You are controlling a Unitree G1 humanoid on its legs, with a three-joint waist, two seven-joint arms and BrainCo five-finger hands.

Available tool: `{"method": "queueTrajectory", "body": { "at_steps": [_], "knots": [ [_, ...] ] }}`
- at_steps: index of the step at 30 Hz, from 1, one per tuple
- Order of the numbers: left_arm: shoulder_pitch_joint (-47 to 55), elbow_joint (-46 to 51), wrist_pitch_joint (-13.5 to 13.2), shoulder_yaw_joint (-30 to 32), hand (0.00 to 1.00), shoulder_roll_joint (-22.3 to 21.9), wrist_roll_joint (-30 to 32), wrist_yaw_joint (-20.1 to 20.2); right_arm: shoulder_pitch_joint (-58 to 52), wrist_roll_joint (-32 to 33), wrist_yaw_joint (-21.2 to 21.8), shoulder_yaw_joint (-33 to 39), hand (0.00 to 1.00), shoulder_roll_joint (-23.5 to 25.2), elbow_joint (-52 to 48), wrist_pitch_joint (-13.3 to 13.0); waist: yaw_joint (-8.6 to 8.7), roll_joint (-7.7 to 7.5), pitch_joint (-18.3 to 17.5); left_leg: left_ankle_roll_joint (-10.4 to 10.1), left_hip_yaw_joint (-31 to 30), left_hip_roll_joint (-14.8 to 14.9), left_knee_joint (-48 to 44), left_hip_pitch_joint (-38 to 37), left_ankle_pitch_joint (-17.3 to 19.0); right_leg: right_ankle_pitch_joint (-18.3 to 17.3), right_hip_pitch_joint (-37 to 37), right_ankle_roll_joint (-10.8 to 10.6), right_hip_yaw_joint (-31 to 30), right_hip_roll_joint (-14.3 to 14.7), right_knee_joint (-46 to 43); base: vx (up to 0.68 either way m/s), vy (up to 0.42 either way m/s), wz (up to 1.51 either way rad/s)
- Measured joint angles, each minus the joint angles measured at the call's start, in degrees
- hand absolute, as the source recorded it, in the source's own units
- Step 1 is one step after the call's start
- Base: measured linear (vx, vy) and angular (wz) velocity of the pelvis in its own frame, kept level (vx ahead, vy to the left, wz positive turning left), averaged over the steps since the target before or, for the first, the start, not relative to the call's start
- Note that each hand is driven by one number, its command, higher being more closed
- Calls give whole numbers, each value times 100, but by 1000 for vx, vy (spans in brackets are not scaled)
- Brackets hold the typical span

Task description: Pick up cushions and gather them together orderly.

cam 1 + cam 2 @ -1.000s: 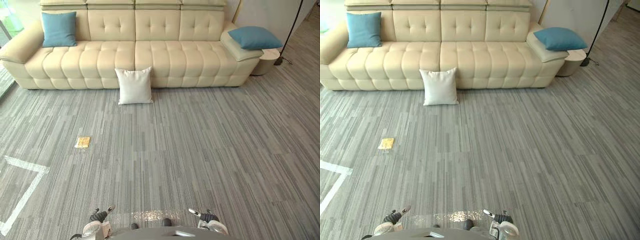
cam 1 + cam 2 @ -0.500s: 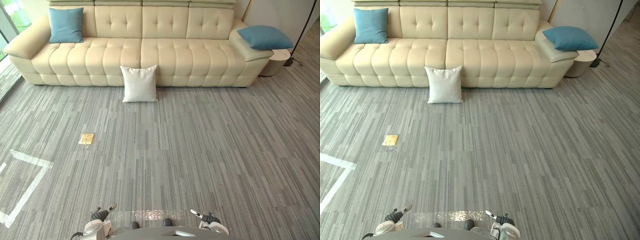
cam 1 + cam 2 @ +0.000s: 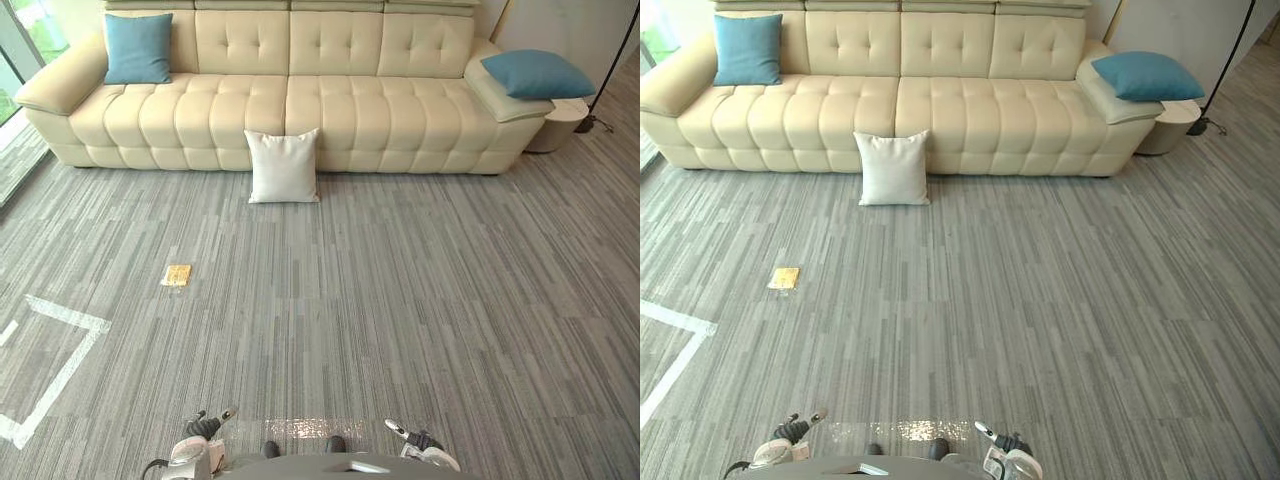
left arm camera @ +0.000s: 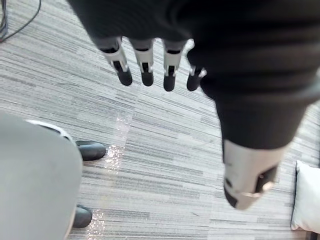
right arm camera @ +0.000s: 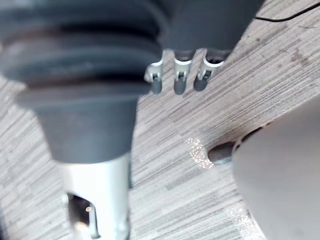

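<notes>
Both hands are released and empty: left hand (image 4: 145, 61) has its fingers straight, pointing down over the floor (image 3: 400, 300), thumb apart; right hand (image 5: 180, 79) is the same, fingers relaxed, nothing between them. All the cushions sit well ahead of the hands, none touched. The white cushion (image 3: 283, 166) is square, plain fabric and soft-cornered. It stands upright on the floor and leans on the sofa (image 3: 330, 110) front, far ahead and nearer the left hand's side. First teal cushion (image 3: 138, 47), square, is propped against the backrest at the sofa end, far ahead and left of the left hand. Second teal cushion (image 3: 537, 73) lies flat on the opposite armrest, far ahead and right of the right hand. Sofa is cream, button-tufted, leather-like, with padded segments. Floor is grey carpet with fine streaks. A small flat yellow square (image 3: 176, 275) lies ahead of the left hand, white tape lines (image 3: 60, 370) to its left.
</notes>
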State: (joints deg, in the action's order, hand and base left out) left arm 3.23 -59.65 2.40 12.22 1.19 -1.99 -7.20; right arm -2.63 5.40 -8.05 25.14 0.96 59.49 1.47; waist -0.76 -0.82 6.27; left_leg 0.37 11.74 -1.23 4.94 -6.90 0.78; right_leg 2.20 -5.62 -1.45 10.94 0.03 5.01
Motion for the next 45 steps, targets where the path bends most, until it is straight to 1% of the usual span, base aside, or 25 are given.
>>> {"method": "queueTrajectory", "body": {
  "at_steps": [5,7,10,13,14,17,19,21,22,23,24,25,26,28,29,30,31,33,37,39,40,41,42,43,45],
  "knots": [
    [-77,5,3,15,0,-1,-4,0,0,223,0,37,0,-3,-12,-9,5,1,43,-68,138,54,-151,234,93,-27,182,33,4,10,-43,13,-5,-2],
    [-168,79,3,90,0,-20,-7,1,-26,373,0,61,0,-20,-234,-21,-28,92,258,-165,306,286,-1420,684,744,-231,162,143,23,0,-287,57,-36,-4],
    [-180,186,4,181,0,-99,-13,5,-119,452,-1,40,0,11,-454,-48,23,141,310,-260,633,597,-2798,1150,962,-586,206,138,98,-9,-642,41,-32,20],
    [-226,509,-9,354,0,-129,-81,2,-61,467,-10,-183,0,-65,-475,-56,-72,119,437,-249,727,1123,-4880,2135,1050,-923,58,255,98,-77,-933,140,29,7],
    [-213,506,-20,348,0,-137,-133,2,-60,544,-12,-246,0,-97,-499,-56,-57,142,446,-279,753,1217,-4820,2313,1246,-1023,4,210,79,-162,-974,209,92,0],
    [-224,563,-35,344,0,-147,-239,-4,-41,580,-36,-365,0,-127,-568,-51,-97,144,462,-374,765,1196,-3741,2666,1121,-1255,-88,13,-29,-499,-995,288,181,-2],
    [-220,629,-39,348,0,-174,-256,-16,-9,581,-78,-430,0,-130,-684,-55,-118,174,485,-476,733,1166,-2882,2831,735,-1365,-200,-133,-96,-656,-946,330,250,-14],
    [-182,671,-66,357,0,-229,-367,-43,155,576,-78,-496,0,-138,-685,-58,-212,282,494,-548,596,1287,-1740,2911,23,-1637,-347,-431,-350,-763,-880,546,499,-53],
    [-199,672,-85,366,0,-199,-421,-36,186,575,-77,-510,0,-117,-677,-57,-244,219,504,-479,586,1250,-1888,2920,-386,-1729,-391,-435,-487,-846,-848,500,436,-61],
    [-226,709,-118,372,0,-180,-480,-34,247,573,-76,-517,0,-67,-648,-58,-275,136,487,-311,577,1136,-2147,2977,-419,-1818,-445,-315,-642,-971,-796,435,270,-40],
    [-277,724,-170,359,0,-77,-480,-46,369,558,-60,-526,0,62,-607,-56,-211,-54,440,-112,585,1012,-2677,3244,56,-1784,-397,-150,-900,-1059,-955,581,274,-10],
    [-302,722,-180,345,0,-3,-506,-47,397,544,-24,-530,0,141,-598,-61,-158,-185,410,33,582,853,-3014,3386,363,-1717,-275,-187,-961,-1134,-1286,581,258,11],
    [-302,722,-184,344,0,28,-577,-46,404,540,9,-529,0,143,-538,-61,-150,-250,392,117,613,779,-3179,3402,490,-1668,-224,-250,-1007,-1253,-1401,620,288,25],
    [-290,658,-177,336,0,73,-690,-81,418,431,51,-445,0,64,-246,-57,-194,-336,316,296,766,625,-3728,3292,1094,-1383,-203,-706,-1203,-1527,-1944,709,361,-9],
    [-267,518,-165,213,0,112,-743,-79,429,313,61,-475,0,28,-190,-55,-190,-319,329,405,909,542,-3620,2870,1328,-920,282,-1200,-1373,-1638,-3310,749,325,-32],
    [-242,457,-130,75,0,177,-754,-78,397,321,95,-542,0,52,-204,-50,-106,-320,351,418,909,464,-3386,2410,1409,-731,727,-1411,-1382,-1614,-4595,610,225,-35],
    [-177,435,-102,15,0,184,-765,-80,391,310,150,-612,0,12,-236,-88,-87,-303,368,385,909,439,-3138,1987,1501,-767,985,-1350,-1320,-1563,-5417,485,93,-43],
    [-65,402,-91,-14,0,143,-785,-83,336,311,168,-789,0,-104,-339,-139,-72,-188,453,293,1069,360,-2290,606,1713,-1213,1692,-592,-755,-1479,-6848,475,51,-64],
    [-215,246,-78,-111,0,83,-782,-80,271,339,171,-869,0,-184,-652,-182,110,-138,499,54,1167,369,-1532,-390,1755,-1790,2991,-246,140,-1203,-6045,414,-8,-7],
    [-250,223,-74,-109,0,15,-778,-84,296,336,174,-804,0,-214,-713,-198,194,-96,530,6,1171,390,-1292,-711,1787,-1642,3373,-129,333,-1011,-4986,559,-109,21],
    [-362,179,-61,-113,0,-105,-733,-85,356,331,173,-796,0,-252,-847,-248,309,1,625,-70,1052,501,-1045,-1025,1853,-976,3552,-120,354,-757,-3303,734,-191,52],
    [-412,152,-59,-115,0,-141,-678,-80,341,323,175,-800,0,-245,-885,-247,357,-13,671,-70,938,479,-950,-1145,1852,-678,3523,-199,291,-741,-2707,770,-252,87],
    [-442,85,-61,-108,0,-169,-577,-66,307,323,179,-766,0,-200,-900,-248,399,-73,762,-77,684,435,-899,-1357,1849,72,3477,-254,73,-744,-2253,794,-290,84],
    [-590,23,-68,-87,0,-348,-500,-38,352,319,179,-664,0,-288,-994,-255,408,133,888,-84,504,650,-928,-1623,1694,265,3420,114,-75,-613,-2823,646,-257,69],
    [-634,35,-84,-83,0,-467,-489,-5,374,314,178,-655,0,-312,-1116,-255,413,210,910,-205,425,715,-1096,-1644,1392,-310,3567,212,-75,-653,-3531,486,-224,25]
  ]
}}
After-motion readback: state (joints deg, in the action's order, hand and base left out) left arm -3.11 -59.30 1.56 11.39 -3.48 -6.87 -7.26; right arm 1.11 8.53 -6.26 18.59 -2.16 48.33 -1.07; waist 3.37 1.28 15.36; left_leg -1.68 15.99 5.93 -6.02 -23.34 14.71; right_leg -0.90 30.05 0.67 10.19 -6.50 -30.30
